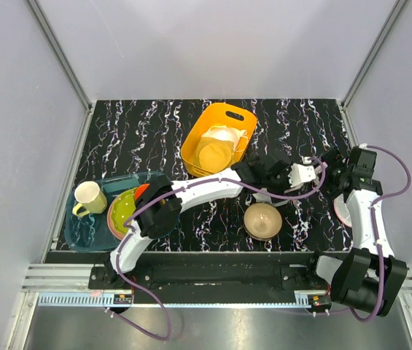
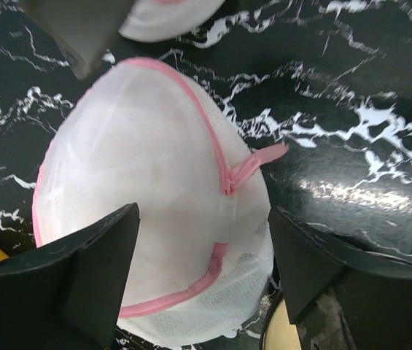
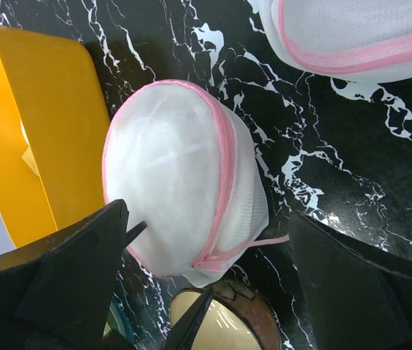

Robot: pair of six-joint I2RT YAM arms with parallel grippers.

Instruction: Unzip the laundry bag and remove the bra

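Round white mesh laundry bag with pink zip trim [image 2: 147, 197] lies, seemingly zipped, on a glossy black marbled counter [image 2: 351, 109]. The left end effector [image 2: 204, 213] and right end effector [image 3: 207, 219] hover over it, both wide open and empty. Best approach: 1 pins the bag, 1 pinches the pink pull tab [image 2: 260, 159]. The bra is unseen. The counter looks slick; plain grey walls [image 1: 227, 44] surround it.

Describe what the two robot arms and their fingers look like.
Both arms, the left arm and the right arm, have smooth white link shells between chunky black joints and black bases. A thin purple cable loops loosely along each. In the wrist views, the left fingers and right fingers are broad, matte black wedges with no visible markings.
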